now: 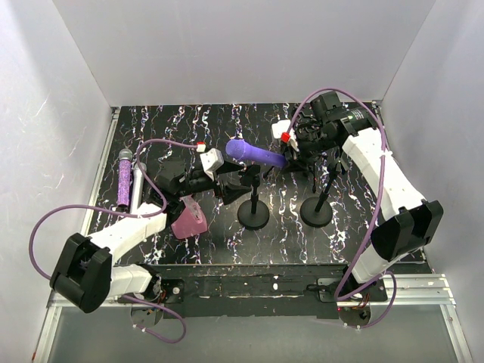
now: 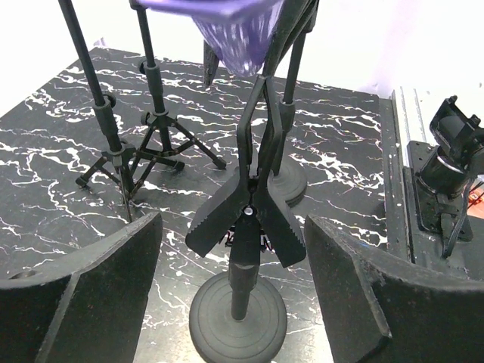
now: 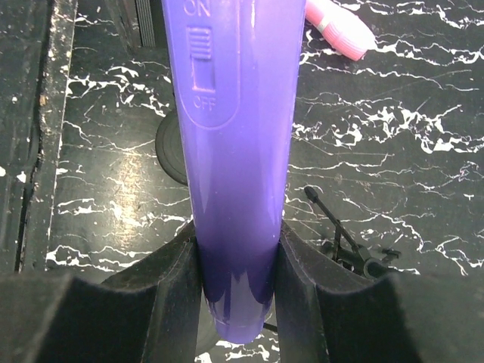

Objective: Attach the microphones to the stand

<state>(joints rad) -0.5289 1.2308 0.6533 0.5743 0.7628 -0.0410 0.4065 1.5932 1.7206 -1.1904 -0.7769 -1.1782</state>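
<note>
Gaps both sides of stand clip (image 2: 246, 218), framed by wide left tool (image 2: 234, 227), right tool (image 3: 238, 265) clamped on purple microphone (image 3: 234, 113).

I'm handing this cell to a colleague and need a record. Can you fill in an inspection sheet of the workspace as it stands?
Surface: black marbled tabletop, no spills seen.
Job's things: plain purple microphone held above two round-base stands; glittery purple microphone and silver-grey microphone lie at the left; pink microphone lies on the table; tripod stands nearby.
Clutter: pink wedge block by the left arm.
Tools: left tool open, straddling a stand's clip; right tool shut on the plain purple microphone.
Cables: a purple cable loops from each arm.
Surroundings: white walls on three sides.
</note>
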